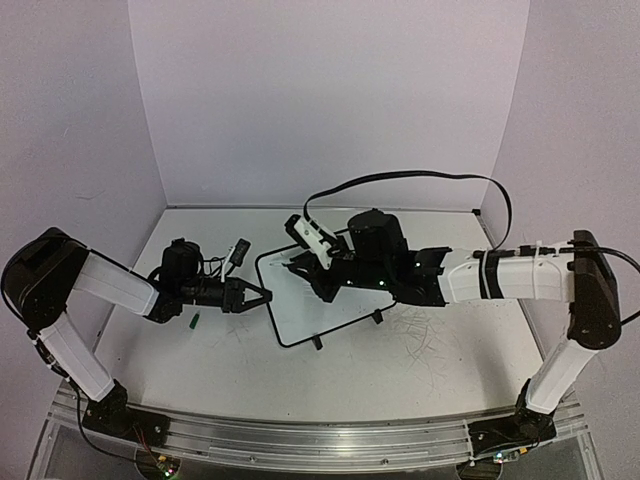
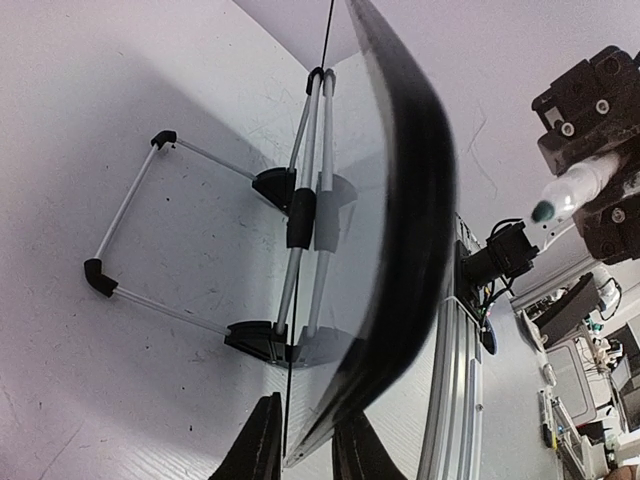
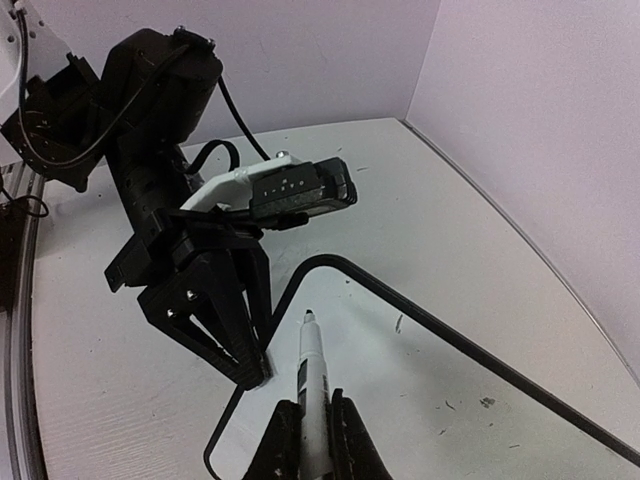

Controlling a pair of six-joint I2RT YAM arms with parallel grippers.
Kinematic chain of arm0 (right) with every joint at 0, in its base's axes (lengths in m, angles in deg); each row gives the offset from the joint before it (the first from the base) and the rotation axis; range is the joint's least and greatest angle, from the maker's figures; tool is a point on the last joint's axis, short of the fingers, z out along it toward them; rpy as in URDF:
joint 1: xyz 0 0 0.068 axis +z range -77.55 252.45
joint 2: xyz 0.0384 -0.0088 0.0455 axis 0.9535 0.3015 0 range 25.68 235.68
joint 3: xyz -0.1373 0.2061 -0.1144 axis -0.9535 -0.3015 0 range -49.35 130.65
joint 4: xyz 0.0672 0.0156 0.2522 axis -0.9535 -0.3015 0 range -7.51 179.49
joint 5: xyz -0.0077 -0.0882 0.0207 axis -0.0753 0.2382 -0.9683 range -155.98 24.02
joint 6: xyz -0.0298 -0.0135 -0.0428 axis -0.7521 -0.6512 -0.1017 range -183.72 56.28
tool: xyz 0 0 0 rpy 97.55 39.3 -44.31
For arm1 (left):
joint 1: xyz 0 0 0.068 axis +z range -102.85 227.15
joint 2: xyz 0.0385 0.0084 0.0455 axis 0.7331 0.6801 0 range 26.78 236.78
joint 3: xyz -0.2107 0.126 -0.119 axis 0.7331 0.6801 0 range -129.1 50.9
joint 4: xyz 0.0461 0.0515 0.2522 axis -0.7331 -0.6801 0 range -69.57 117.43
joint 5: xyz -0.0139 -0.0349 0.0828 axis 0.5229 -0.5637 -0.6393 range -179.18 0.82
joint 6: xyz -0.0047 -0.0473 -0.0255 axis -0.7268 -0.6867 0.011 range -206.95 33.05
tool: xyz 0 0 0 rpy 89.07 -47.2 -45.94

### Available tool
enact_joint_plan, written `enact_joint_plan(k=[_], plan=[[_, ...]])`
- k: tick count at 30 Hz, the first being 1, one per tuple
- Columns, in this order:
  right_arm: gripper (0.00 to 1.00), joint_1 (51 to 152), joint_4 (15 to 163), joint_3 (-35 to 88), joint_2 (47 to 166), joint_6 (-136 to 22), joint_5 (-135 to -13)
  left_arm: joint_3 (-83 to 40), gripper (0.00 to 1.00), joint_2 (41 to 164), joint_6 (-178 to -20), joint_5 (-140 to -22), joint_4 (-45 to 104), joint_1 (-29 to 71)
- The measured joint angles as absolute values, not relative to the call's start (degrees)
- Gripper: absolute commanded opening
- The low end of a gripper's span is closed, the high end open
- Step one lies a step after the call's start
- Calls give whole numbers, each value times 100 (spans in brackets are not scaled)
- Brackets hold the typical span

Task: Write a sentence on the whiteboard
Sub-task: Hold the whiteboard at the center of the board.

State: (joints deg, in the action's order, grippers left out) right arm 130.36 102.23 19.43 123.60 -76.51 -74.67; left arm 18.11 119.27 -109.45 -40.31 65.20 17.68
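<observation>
The whiteboard (image 1: 330,312) lies at mid-table with its black frame and two small feet. My left gripper (image 1: 265,296) comes in from the left and its jaws are shut on the board's left edge (image 2: 400,200). The left wrist view has that edge between my two fingers (image 2: 262,445). My right gripper (image 3: 312,425) is shut on a white marker (image 3: 313,370). It hovers over the board's upper left corner, with the uncapped tip pointing at the surface close to the left gripper (image 3: 250,368). The board surface (image 3: 430,400) carries only a few small specks.
A green marker cap (image 1: 195,321) lies on the table beside the left arm. The left arm's own wrist camera sits behind the left gripper. Old scribbles (image 1: 420,325) mark the tabletop right of the board. A black cable (image 1: 400,178) loops above the right arm. Walls close in on three sides.
</observation>
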Motion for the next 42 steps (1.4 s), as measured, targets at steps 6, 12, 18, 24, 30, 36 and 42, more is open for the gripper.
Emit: enact_joint_plan(k=[6,12,18,24,30,36,42], plan=[[0,13047,10180,1956,12423,-7651,-7455,1726,7,11995,-10945,-4030,6553,1755],[0,13088,10177,2003,12430,-7670,-7433,1671,0,12065,-10808,-4077,6680,1734],[0,13102,10185,2063,12514,-7678,-7297,1675,0,12065,-10733,-4103,6683,1701],[0,13104,10194,2063,12520,-7719,-7204,1795,0,12019,-10500,-4193,6712,1680],[0,13106,10233,2063,12520,-7768,-7228,1804,0,11984,-10430,-4233,6707,1674],[0,13126,10233,2063,12536,-7788,-7230,1804,0,11974,-10425,-4240,6698,1671],[0,13137,10231,2063,12614,-7789,-7179,1804,0,11972,-10425,-4242,6696,1671]])
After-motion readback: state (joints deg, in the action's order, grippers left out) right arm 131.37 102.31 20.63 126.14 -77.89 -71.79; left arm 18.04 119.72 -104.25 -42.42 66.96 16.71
